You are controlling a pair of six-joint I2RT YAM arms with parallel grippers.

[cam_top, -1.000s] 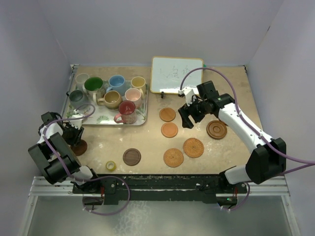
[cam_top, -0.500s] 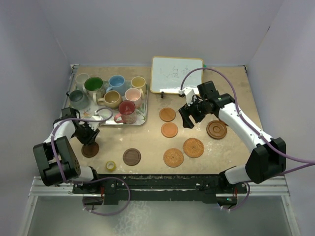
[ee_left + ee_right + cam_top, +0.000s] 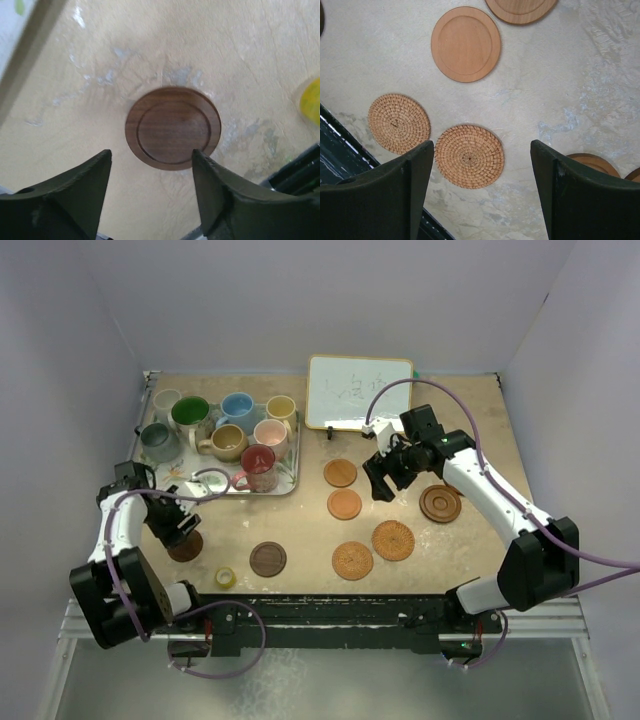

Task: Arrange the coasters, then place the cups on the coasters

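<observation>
A dark wood coaster (image 3: 173, 127) lies flat on the table just ahead of my left gripper (image 3: 150, 155), which is open and empty above it. From above, this coaster (image 3: 187, 549) sits in front of the tray, with the left gripper (image 3: 180, 531) over its far edge. A second dark coaster (image 3: 268, 558) lies to its right. My right gripper (image 3: 384, 481) hovers open over two woven coasters (image 3: 469, 156) (image 3: 399, 123) and smooth brown ones (image 3: 465, 44). A ringed coaster (image 3: 441, 504) lies further right. Several cups (image 3: 228, 442) stand on the tray (image 3: 290, 486).
A small yellow tape roll (image 3: 226, 577) lies near the front edge, also seen in the left wrist view (image 3: 311, 100). A whiteboard (image 3: 358, 392) leans at the back centre. Walls close in on both sides of the table.
My left gripper carried the dark coaster rightward from the table's left edge, set it down in front of the tray, and opened. The right arm has not moved.
</observation>
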